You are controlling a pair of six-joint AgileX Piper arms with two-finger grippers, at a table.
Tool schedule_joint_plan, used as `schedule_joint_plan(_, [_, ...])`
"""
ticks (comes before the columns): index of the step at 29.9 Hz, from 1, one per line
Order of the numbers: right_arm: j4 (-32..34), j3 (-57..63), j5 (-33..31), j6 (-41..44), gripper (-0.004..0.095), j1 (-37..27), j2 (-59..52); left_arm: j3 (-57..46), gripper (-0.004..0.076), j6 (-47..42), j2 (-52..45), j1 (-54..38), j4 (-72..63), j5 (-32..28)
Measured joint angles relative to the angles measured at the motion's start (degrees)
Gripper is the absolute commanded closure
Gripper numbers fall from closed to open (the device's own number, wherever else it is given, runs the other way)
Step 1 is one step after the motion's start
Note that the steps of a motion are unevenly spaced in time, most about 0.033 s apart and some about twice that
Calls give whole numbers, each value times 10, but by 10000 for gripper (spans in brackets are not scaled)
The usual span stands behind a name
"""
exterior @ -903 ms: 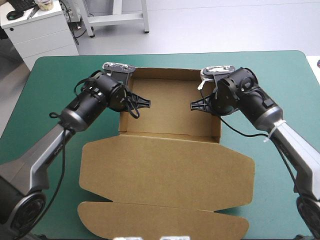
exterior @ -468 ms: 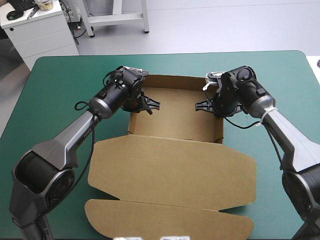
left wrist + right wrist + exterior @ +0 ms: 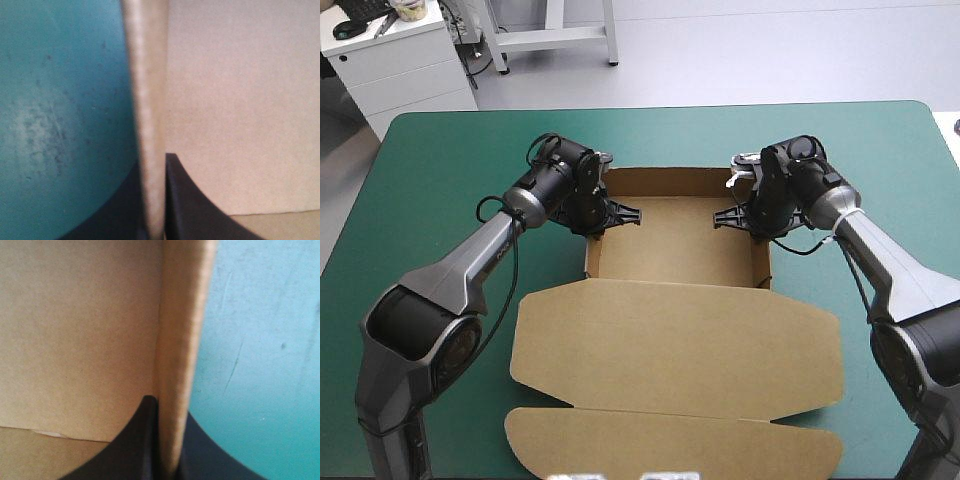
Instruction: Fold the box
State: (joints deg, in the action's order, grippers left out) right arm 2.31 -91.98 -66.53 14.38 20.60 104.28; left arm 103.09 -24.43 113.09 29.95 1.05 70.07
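Note:
The brown box [image 3: 670, 250] stands as an open tray at mid-table, its walls raised and its lid [image 3: 675, 345] lying flat toward the near edge. My left gripper [image 3: 598, 212] straddles the tray's left wall [image 3: 147, 115], black fingers [image 3: 190, 210] all but shut with the board between them. My right gripper [image 3: 750, 214] pinches the right wall [image 3: 180, 350] in the same way, one finger [image 3: 137, 445] inside the tray and one outside. Both wrist views show a wall edge running straight ahead from the fingers.
The teal-green cover [image 3: 430, 180] lies bare to the left, right and far side of the box. The lid's front flap [image 3: 670, 445] reaches almost to the near table edge.
The box has slid toward the right and slightly nearer. Both grippers have come down onto the side walls and now sit slightly nearer.

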Motion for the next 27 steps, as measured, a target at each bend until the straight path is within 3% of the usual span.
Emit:
schedule_joint_plan(9, [0, 0, 20, -4, 899, 0, 1, 1, 734, 31, 1, -19, -26, 2])
schedule_joint_plan(13, [0, -1, 22, -4, 795, 0, 6, 1, 720, 37, 1, -19, -26, 1])
schedule_joint_plan(16, [0, -3, 25, -4, 590, 0, 14, 1, 636, 58, 2, -20, -31, 0])
schedule_joint_plan(21, [-17, -4, 34, -8, 212, 0, 25, 1, 330, 81, 4, -21, -32, 2])
schedule_joint_plan(24, [-19, -5, 39, -9, 124, 0, 27, 1, 218, 85, 6, -21, -24, 2])
schedule_joint_plan(27, [-19, -8, 45, -9, 125, 0, 28, 1, 218, 85, 8, -21, -10, 2])
